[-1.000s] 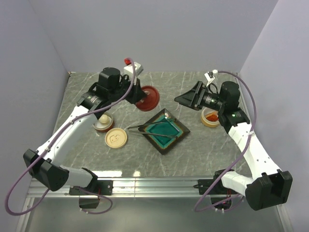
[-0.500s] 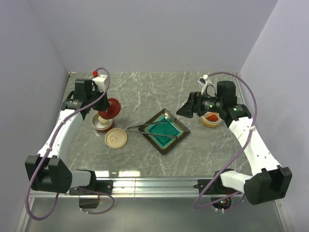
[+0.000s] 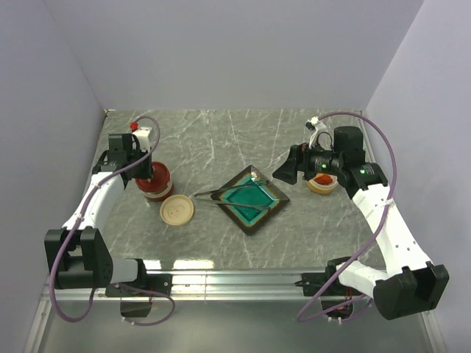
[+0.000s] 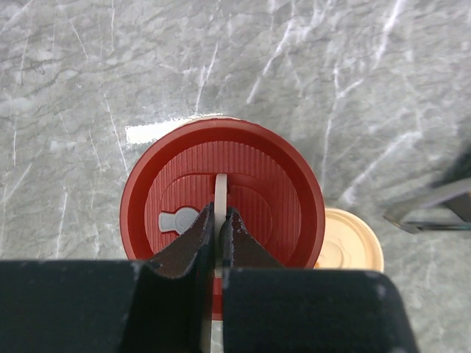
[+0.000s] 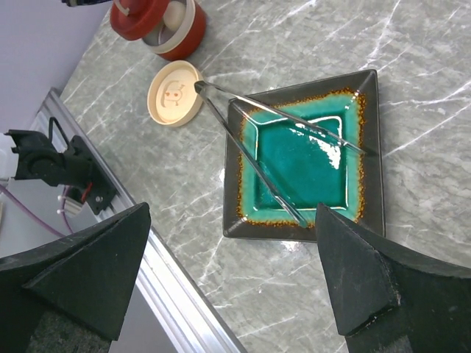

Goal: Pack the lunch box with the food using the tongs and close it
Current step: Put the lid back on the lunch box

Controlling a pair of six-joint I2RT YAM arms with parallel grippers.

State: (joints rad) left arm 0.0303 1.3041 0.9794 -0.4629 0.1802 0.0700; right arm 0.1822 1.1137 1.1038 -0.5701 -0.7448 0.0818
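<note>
My left gripper (image 4: 219, 220) is shut on the white tab of a round red lid (image 4: 221, 195). It holds that lid low over the left lunch box container (image 3: 154, 185). In the right wrist view the lid (image 5: 136, 16) sits off-centre, and a cream-white egg-shaped piece (image 5: 175, 13) still shows inside. The grey metal tongs (image 3: 228, 195) lie free across the teal square dish (image 3: 257, 209). My right gripper (image 3: 281, 172) hangs open above the dish's right side, holding nothing. Orange-red food (image 3: 322, 178) fills a small round container under the right wrist.
A loose cream round lid (image 3: 176, 210) lies flat between the left container and the dish, close to the tongs' joined end. The metal rail (image 3: 235, 279) runs along the table's near edge. Walls close in the left, back and right.
The left arm swung the red lid left and down, from near the dish to over the left container. The right gripper opened wider and lowered slightly toward the dish.
</note>
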